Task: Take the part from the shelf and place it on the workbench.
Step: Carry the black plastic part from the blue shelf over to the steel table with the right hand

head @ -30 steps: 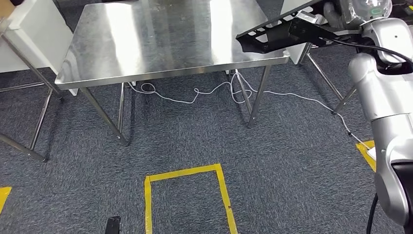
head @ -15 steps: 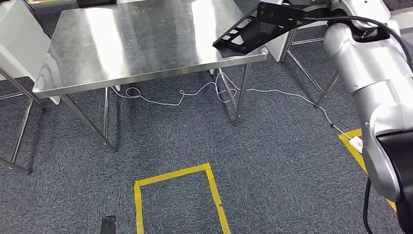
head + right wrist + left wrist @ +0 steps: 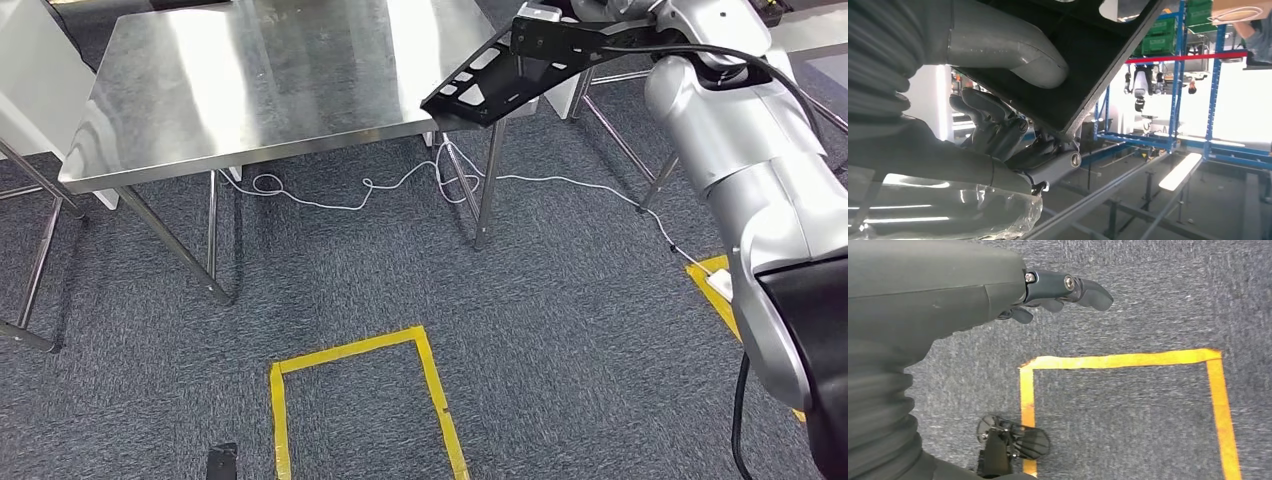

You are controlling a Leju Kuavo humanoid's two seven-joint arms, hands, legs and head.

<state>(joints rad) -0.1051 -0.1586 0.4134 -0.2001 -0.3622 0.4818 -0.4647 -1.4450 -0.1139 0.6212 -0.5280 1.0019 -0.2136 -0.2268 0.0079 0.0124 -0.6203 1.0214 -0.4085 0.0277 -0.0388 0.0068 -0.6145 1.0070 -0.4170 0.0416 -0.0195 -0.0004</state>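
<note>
Here the part (image 3: 1088, 55) sits clamped between thumb (image 3: 1013, 47) and fingers (image 3: 993, 125)

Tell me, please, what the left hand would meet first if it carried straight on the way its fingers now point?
Judging from the wrist view, the left hand hangs with fingers aimed over bare grey carpet; nothing stands in that line, so probably the carpet, though depth is unclear.

Your part (image 3: 500, 75) hangs over the tabletop's (image 3: 250, 90) right front corner; the cable (image 3: 400, 185) lies on the floor beneath that front edge.
</note>
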